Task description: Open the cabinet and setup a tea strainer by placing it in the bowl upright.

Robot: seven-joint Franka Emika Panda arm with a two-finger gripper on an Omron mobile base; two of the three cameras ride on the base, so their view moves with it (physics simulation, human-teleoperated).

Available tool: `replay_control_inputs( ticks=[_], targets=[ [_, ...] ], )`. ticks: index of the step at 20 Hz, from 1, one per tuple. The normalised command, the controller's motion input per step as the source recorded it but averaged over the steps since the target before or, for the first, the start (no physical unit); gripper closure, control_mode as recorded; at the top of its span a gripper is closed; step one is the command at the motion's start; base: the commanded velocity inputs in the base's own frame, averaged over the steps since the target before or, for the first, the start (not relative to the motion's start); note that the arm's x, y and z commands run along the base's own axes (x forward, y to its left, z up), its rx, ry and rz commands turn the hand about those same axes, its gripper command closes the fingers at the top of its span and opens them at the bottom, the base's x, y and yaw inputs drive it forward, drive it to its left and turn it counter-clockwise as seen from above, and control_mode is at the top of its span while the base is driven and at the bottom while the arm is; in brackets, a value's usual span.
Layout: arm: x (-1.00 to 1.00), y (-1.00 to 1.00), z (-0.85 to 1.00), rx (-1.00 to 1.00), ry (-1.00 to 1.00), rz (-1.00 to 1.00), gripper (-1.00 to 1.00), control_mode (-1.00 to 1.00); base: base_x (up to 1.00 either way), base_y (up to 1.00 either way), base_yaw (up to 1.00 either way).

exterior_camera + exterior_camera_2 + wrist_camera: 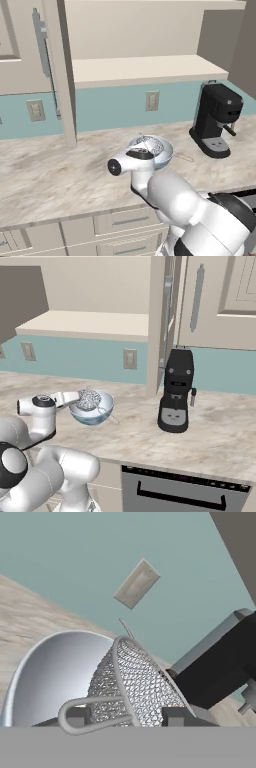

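The gripper [122, 717] is wide open around the strainer [135, 687], one dark fingertip [76, 716] on each side of its mesh wall, with it tilted over the bowl [50, 672]. The bowl stands on the worktop [50, 170], near a black coffee machine [175, 398]. Above, the cabinet [60, 70] door stands open, its shelf [140, 67] bare

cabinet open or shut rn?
Open. Both cabinet doors are swung out, baring the pale shelf in the two base views.
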Motion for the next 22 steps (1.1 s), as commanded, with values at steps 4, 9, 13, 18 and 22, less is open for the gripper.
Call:
replay_control_inputs(
  ticks=[4, 9, 13, 18, 22],
  targets=[
    [0.12, 0.01, 0.0, 0.0, 0.02, 0.0, 1.0, -1.0, 0.0, 0.0, 0.0],
    [0.0, 0.02, 0.0, 0.0, 0.0, -0.01, 1.0, -1.0, 0.0, 0.0, 0.0],
    [0.0, 0.13, 0.0, 0.0, 0.0, 0.0, 1.0, -1.0, 0.0, 0.0, 0.0],
    [0.0, 0.14, 0.0, 0.0, 0.0, 0.0, -1.0, -1.0, 0.0, 0.0, 0.0],
    [0.0, 0.03, 0.0, 0.0, 0.0, 0.0, -1.0, -1.0, 0.0, 0.0, 0.0]
  ],
)
